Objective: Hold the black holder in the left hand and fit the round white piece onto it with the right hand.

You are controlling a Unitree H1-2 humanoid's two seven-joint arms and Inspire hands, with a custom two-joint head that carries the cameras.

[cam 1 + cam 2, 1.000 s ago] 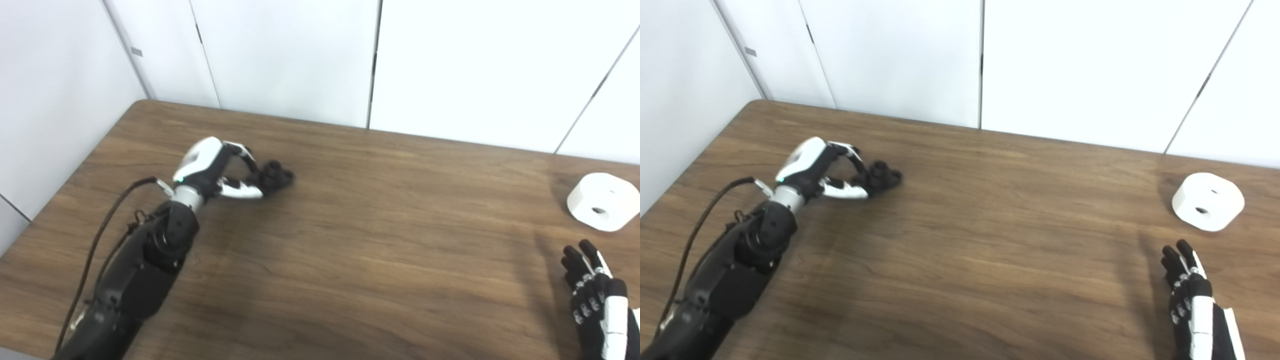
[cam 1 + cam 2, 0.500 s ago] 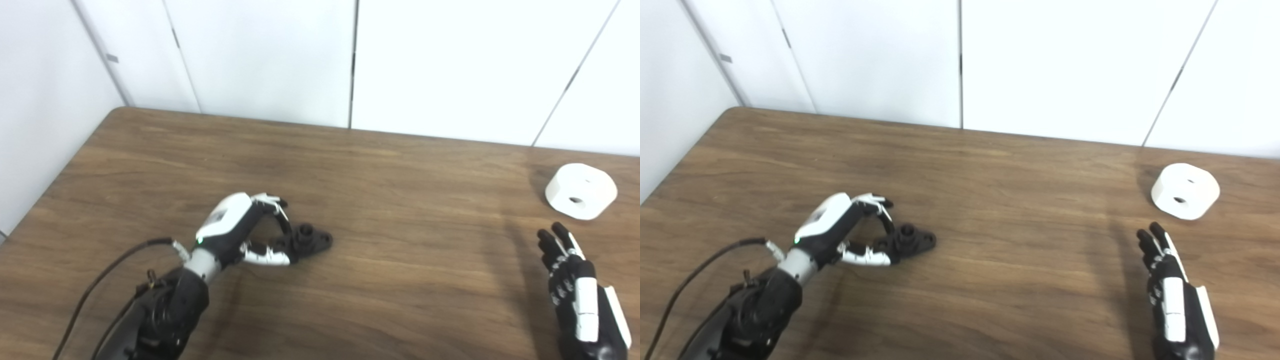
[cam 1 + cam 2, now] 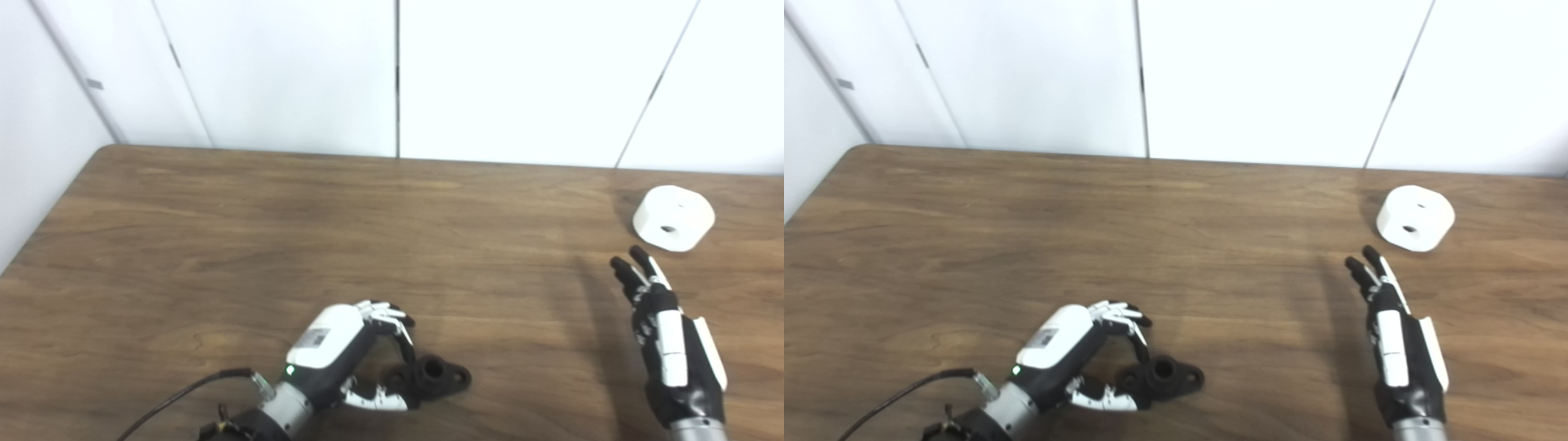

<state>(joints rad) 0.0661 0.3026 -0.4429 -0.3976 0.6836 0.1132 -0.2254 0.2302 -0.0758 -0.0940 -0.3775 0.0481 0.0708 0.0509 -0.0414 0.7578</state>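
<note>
The black holder (image 3: 436,375), a small flanged part with an upright socket, lies near the table's front edge, left of centre. My left hand (image 3: 343,358) is shut on its left end, fingers above and thumb below. I cannot tell whether the holder rests on the wood or hangs just off it. The round white piece (image 3: 674,218), a thick disc with a hole in its side, sits on the table at the far right. My right hand (image 3: 664,343) is open and flat, with its fingertips (image 3: 631,263) pointing toward the white piece and a short way from it.
The brown wooden table (image 3: 245,245) fills the view, backed by white wall panels (image 3: 490,73). A black cable (image 3: 177,398) trails from my left wrist toward the front left. Only the holder and the white piece stand on the table.
The camera has swung, shifting the whole picture. My left hand has brought the holder from the far left toward the near middle. My right hand has reached forward, closer to the white piece.
</note>
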